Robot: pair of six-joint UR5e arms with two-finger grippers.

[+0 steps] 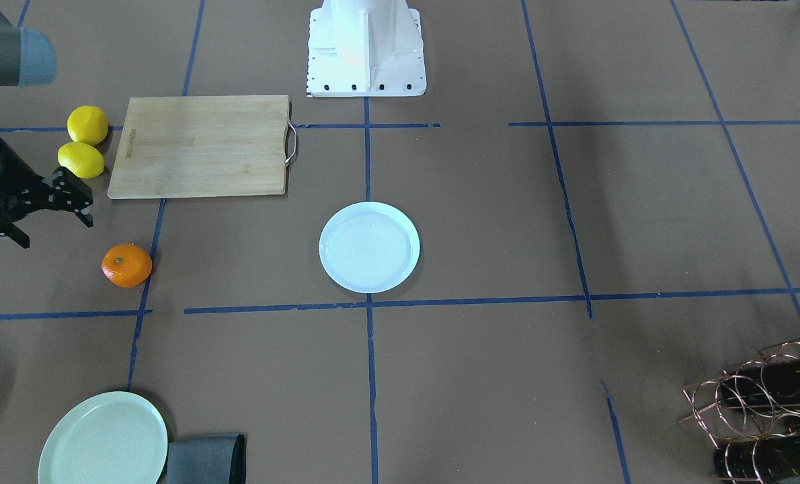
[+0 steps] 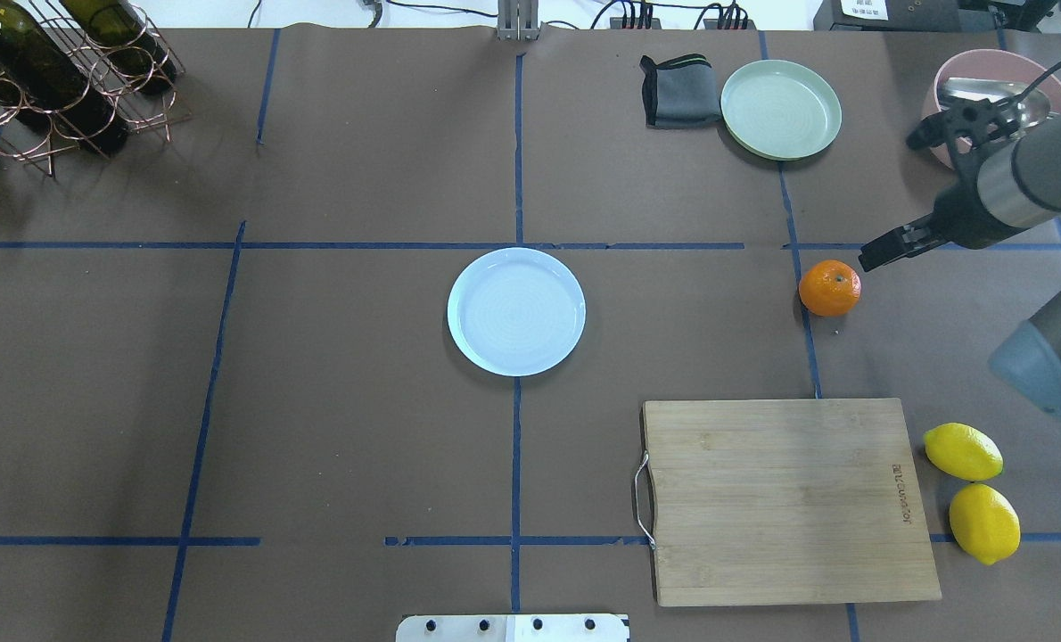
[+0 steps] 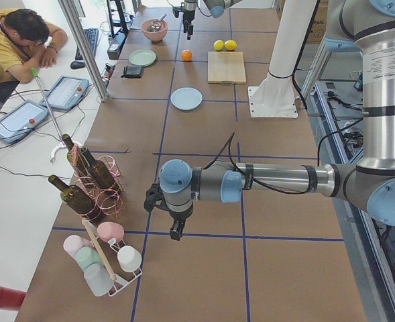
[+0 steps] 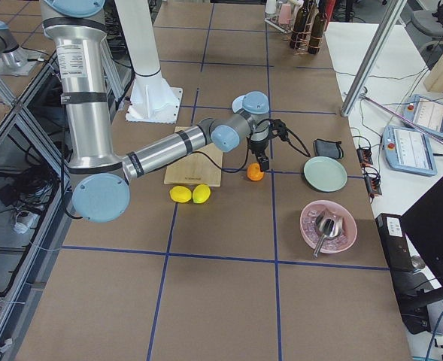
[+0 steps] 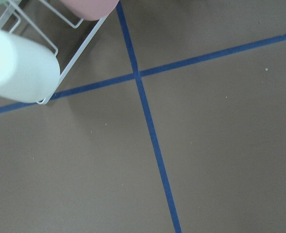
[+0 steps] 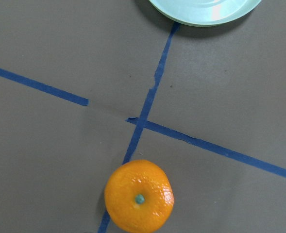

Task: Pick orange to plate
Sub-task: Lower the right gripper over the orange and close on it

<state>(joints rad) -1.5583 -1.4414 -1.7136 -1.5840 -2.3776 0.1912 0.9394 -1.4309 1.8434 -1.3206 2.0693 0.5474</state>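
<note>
The orange point(image 2: 829, 288) lies on the brown table by a blue tape line, right of centre in the overhead view; the green stem dot of the orange point(image 6: 139, 196) shows low in the right wrist view. The white, faintly bluish plate point(image 2: 516, 311) sits empty at the table's middle, well apart from the orange point(image 1: 126, 265). My right gripper point(image 2: 892, 196) hangs open above the table just beside the orange, holding nothing. My left gripper point(image 3: 176, 231) hovers over the far end near the racks, and I cannot tell whether it is open or shut.
A pale green plate point(image 2: 781, 109) and grey cloth point(image 2: 680, 89) lie beyond the orange, with a pink bowl point(image 2: 994, 89) at the edge. A wooden cutting board point(image 2: 789, 499) and two lemons point(image 2: 962, 451) sit nearer the base. A bottle rack point(image 2: 58, 71) and cup rack point(image 3: 106, 261) stand far left.
</note>
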